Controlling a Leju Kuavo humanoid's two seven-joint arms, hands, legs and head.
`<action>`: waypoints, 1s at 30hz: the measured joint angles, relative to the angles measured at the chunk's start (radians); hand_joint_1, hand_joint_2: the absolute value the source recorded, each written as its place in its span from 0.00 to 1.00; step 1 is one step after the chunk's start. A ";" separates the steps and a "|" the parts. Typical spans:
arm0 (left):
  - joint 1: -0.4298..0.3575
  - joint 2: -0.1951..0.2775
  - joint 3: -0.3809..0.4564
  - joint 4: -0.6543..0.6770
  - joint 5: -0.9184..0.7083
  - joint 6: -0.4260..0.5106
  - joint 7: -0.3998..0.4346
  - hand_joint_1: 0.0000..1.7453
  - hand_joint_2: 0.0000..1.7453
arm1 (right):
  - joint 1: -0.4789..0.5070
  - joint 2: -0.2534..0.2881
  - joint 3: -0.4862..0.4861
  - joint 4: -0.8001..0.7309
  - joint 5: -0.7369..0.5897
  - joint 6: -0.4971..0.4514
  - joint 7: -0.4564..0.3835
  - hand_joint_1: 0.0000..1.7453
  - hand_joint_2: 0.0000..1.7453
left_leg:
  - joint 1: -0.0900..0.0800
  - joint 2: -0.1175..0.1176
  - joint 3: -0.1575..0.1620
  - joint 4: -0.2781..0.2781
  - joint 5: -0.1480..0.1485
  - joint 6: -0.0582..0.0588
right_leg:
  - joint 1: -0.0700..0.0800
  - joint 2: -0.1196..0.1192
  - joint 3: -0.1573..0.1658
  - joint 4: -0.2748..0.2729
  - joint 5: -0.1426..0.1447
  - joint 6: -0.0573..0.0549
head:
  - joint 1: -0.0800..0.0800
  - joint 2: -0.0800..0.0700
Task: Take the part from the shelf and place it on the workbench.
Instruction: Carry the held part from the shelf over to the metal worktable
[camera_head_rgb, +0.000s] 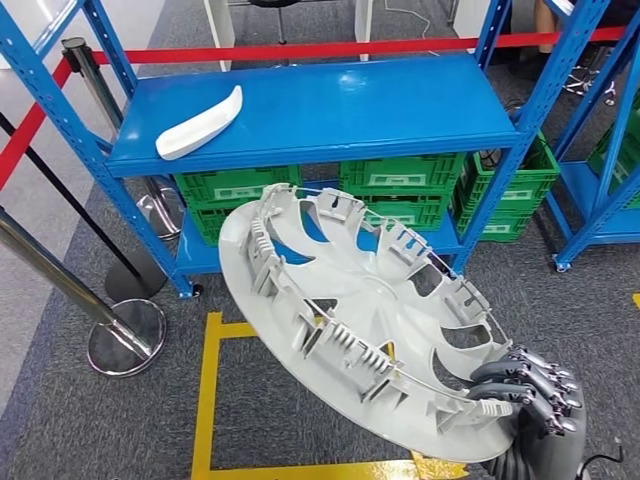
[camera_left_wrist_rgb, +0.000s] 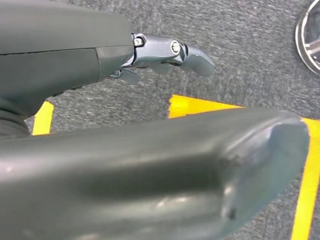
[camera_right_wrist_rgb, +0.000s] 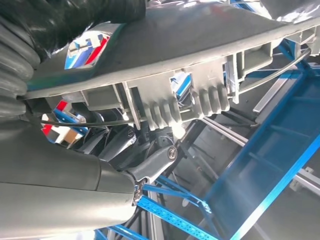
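Already the hubcap (camera_head_rgb: 355, 320) is off the shelf (camera_head_rgb: 317, 110), hanging tilted over the carpet in front of it; the right hand (camera_head_rgb: 528, 395) pinches its rim at about four o'clock, fingers curled over the top edge, thumb presumably under, as the right wrist view suggests. Everything else of the disc juts out toward ten o'clock with no support; that long overhang on one small rim grip is the chief risk, since a turn or a jolt could twist it loose and drop it. Its far edge sits near the shelf's lower level and the green crates (camera_head_rgb: 400, 185); swinging round could clip them or the blue post (camera_head_rgb: 494, 190). The left hand (camera_left_wrist_rgb: 166, 50) hangs over the floor, fingers loosely apart, holding nothing; no help there. A white trim piece (camera_head_rgb: 200, 125) lies on the shelf at eleven o'clock. No workbench shows yet.
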 joint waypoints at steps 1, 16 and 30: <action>0.000 0.000 -0.001 0.000 0.000 0.002 0.000 0.00 0.00 | 0.000 0.000 -0.001 0.000 0.000 0.000 0.000 1.00 1.00 | 0.000 0.000 0.026 -0.016 0.024 0.003 | 0.001 0.000 -0.015 0.008 0.005 0.000 | 0.000 0.000; -0.010 -0.010 -0.008 0.000 0.002 0.007 0.006 0.00 0.00 | -0.010 -0.003 -0.011 -0.003 -0.004 0.000 0.005 1.00 1.00 | -0.005 0.009 0.090 -0.300 0.148 0.057 | -0.001 0.010 -0.104 0.293 -0.107 0.058 | 0.008 0.000; -0.014 -0.006 -0.010 0.003 0.006 0.003 0.007 0.00 0.00 | -0.019 -0.005 -0.018 -0.006 -0.002 0.000 0.000 1.00 1.00 | 0.003 -0.004 -0.015 -0.004 -0.002 -0.004 | 0.002 -0.001 0.000 0.010 0.000 -0.002 | -0.003 0.000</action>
